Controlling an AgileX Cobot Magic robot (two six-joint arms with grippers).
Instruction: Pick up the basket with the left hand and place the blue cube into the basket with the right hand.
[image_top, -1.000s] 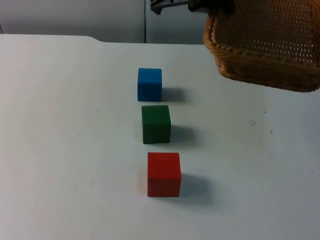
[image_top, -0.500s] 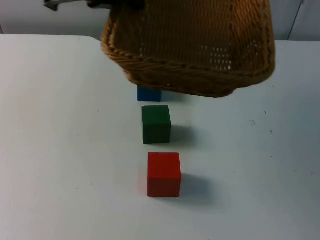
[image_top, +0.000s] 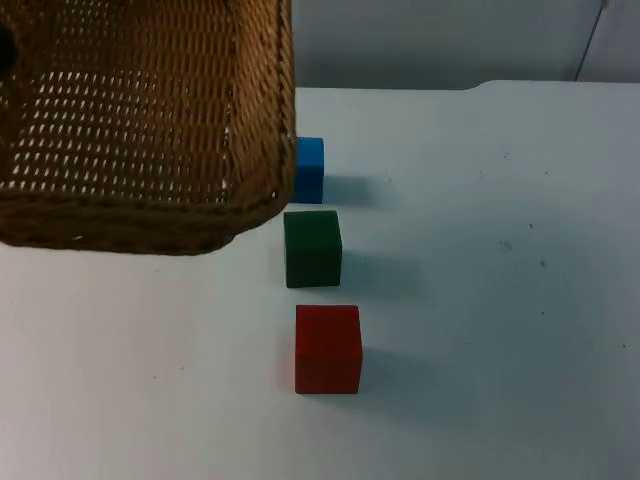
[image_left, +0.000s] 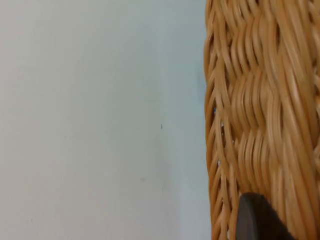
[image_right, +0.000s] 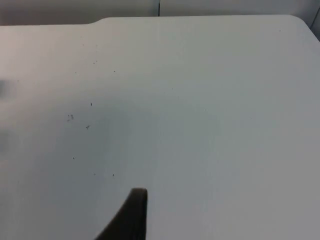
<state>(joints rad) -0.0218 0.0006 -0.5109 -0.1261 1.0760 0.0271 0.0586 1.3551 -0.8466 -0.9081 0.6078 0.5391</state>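
While the left pincer (image_left: 260, 220) pinches the raised basket (image_top: 140, 130), the blue cube (image_top: 309, 170) bears no writing.

You see the wicker basket (image_top: 140, 120) raised over the table (image_top: 500, 300) at left, its edge covering part of the blue cube (image_top: 309, 170). Nearer sit the green cube (image_top: 312, 248) and red cube (image_top: 327, 348).

- No text, label, brand, number or sign could be read anywhere.
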